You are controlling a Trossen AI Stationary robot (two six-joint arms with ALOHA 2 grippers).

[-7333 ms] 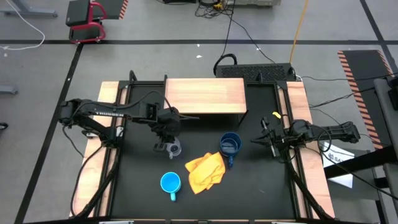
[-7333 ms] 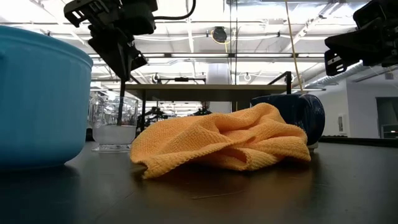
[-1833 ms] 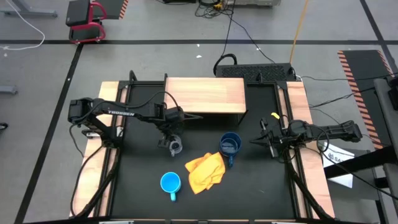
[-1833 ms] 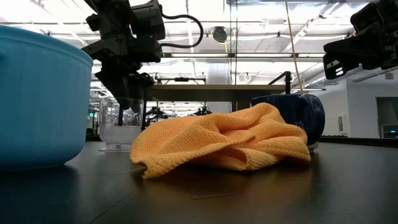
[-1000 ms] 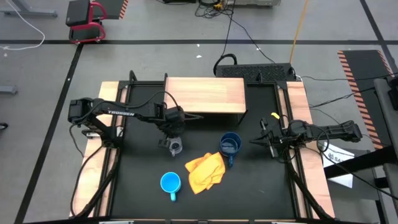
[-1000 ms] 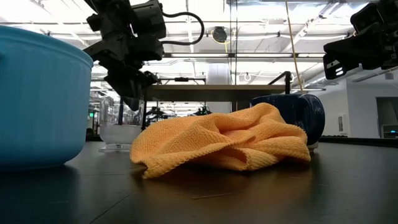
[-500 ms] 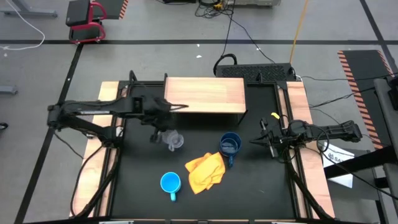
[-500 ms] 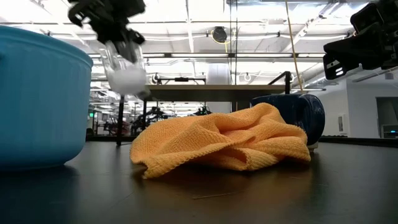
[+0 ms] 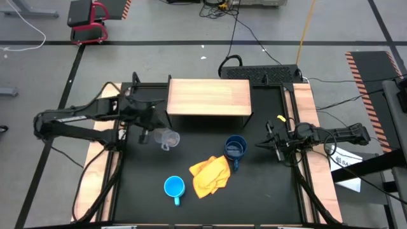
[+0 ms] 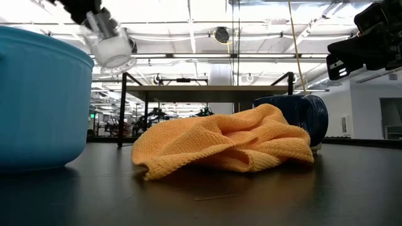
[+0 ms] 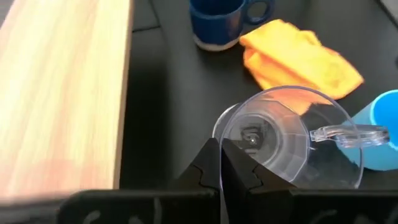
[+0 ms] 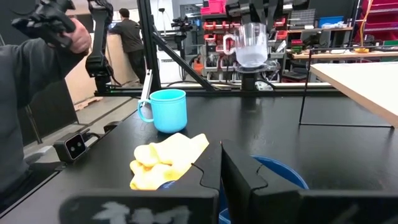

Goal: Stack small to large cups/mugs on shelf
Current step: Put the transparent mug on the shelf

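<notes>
Here the small clear glass cup (image 9: 166, 139) was held by its rim in the closed left tool (image 9: 152, 135), lifted off the surface beside the shelf (image 9: 208, 97). It was best carried level, raised above the shelf top, then lowered gently. The right tool (image 9: 270, 141) waited shut, empty, near the dark blue mug (image 9: 235, 148).

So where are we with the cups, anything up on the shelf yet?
Nothing is on the shelf yet. The left gripper is shut on the clear glass cup, which it holds clear of the table, tilted, left of the shelf's front. The light blue mug and the dark blue mug sit on the table by the yellow cloth. The right gripper waits shut at the right.
</notes>
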